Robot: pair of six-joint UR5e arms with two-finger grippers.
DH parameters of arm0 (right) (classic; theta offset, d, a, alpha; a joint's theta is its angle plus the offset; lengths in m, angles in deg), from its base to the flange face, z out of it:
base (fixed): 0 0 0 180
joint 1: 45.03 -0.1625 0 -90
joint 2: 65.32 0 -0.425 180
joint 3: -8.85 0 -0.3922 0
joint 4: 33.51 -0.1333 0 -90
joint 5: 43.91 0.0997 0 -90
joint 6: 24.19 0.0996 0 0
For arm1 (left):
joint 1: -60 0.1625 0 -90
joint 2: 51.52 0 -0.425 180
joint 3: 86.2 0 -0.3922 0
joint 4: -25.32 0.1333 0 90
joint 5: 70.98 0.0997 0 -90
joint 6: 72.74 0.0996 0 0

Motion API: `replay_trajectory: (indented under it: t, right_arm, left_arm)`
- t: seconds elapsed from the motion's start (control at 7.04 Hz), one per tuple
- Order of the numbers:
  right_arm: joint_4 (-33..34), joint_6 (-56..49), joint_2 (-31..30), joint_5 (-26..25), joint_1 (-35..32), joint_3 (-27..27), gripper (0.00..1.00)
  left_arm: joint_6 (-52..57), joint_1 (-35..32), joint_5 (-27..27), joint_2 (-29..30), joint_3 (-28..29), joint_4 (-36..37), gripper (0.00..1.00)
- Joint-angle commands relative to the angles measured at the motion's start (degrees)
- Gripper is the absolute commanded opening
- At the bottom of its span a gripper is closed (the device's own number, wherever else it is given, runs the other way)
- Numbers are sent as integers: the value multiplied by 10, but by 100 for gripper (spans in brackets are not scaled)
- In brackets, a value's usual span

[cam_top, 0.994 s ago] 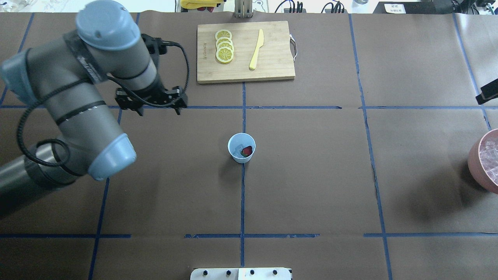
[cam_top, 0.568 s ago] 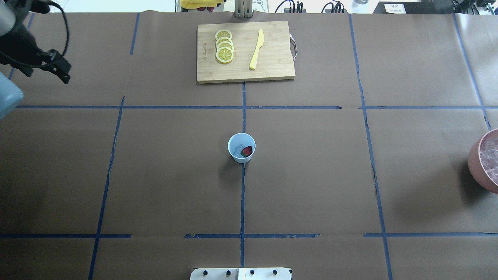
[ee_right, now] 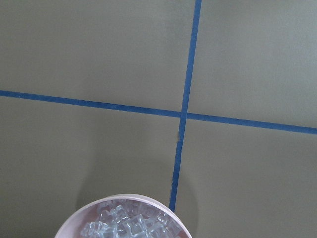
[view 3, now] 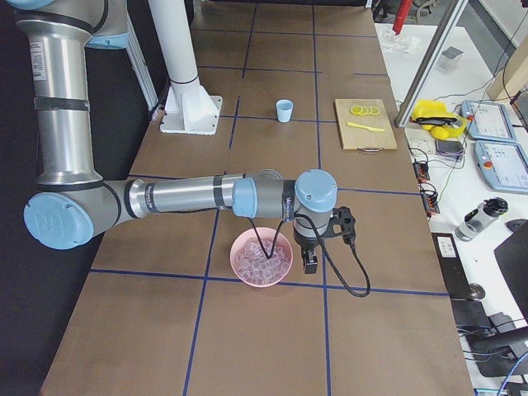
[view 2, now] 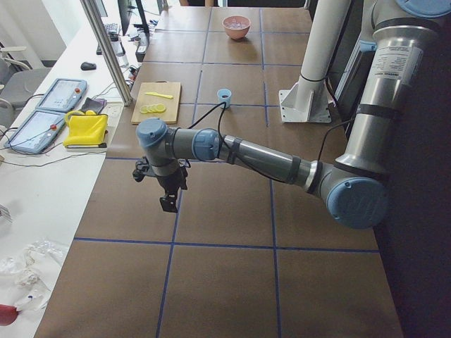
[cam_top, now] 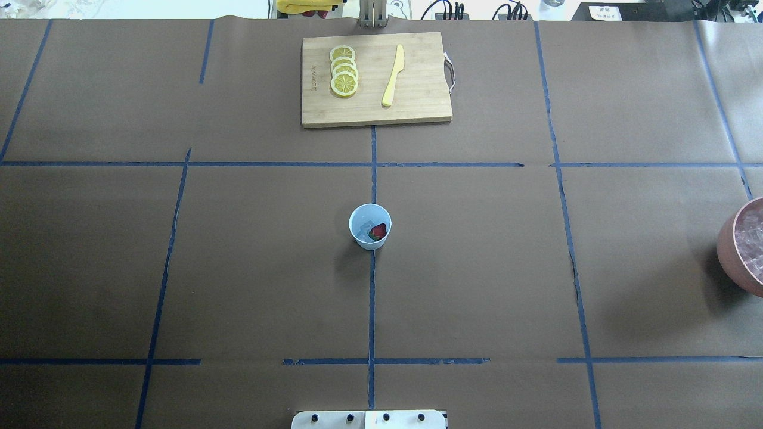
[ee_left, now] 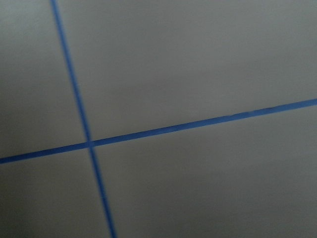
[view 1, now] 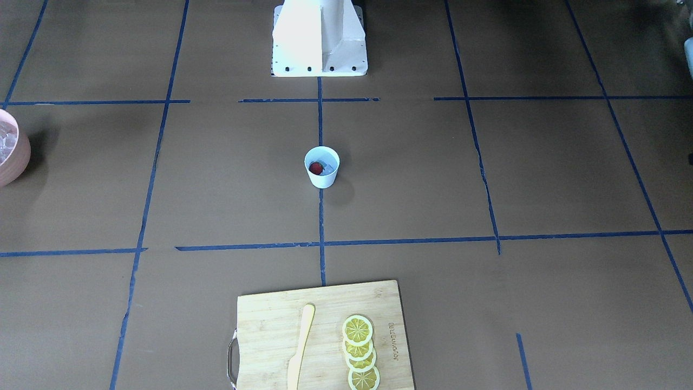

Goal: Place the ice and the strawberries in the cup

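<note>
The small white cup (cam_top: 370, 237) with a pale blue inside stands upright at the table's middle, on a blue tape line; it also shows in the front view (view 1: 322, 179). Inside it lie a red strawberry (cam_top: 378, 231) and a piece of ice (cam_top: 362, 229). No gripper is near the cup. My left gripper (view 2: 168, 204) hangs over the table's left end, seen only from the side. My right gripper (view 3: 310, 264) hangs beside the pink bowl, seen only from the side. I cannot tell whether either is open or shut.
A pink bowl (cam_top: 731, 250) full of ice cubes (ee_right: 130, 225) sits at the right end. A wooden cutting board (cam_top: 417, 89) at the far middle holds lemon slices (cam_top: 344, 70) and a yellow knife (cam_top: 393, 75). The robot's white base (view 1: 319, 38) stands behind the cup.
My left arm has swung away from the area left of the cup and left the overhead view. The cup and its contents have not moved.
</note>
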Motion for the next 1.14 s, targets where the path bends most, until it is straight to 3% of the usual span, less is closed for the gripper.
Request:
replay_trajectory:
  t: [0.0, 0.14, 0.28, 0.57, 0.99]
  right_arm:
    - [-3, 0, -17, 1, 0, 1, 99]
    - [-4, 0, -19, 1, 0, 2, 99]
    - [-24, 1, -31, 1, 0, 5, 99]
    - [-75, 43, -50, 2, 0, 14, 99]
    - [-76, 44, -50, 6, 0, 13, 99]
  left_arm:
    - [36, -54, -4, -29, 25, -1, 100]
    - [36, -67, -39, -32, 22, -1, 100]
    - [36, -70, -55, -73, 4, -10, 100]
    - [34, -70, -57, -105, -4, -51, 100]
    - [27, -70, -54, -122, 5, -114, 100]
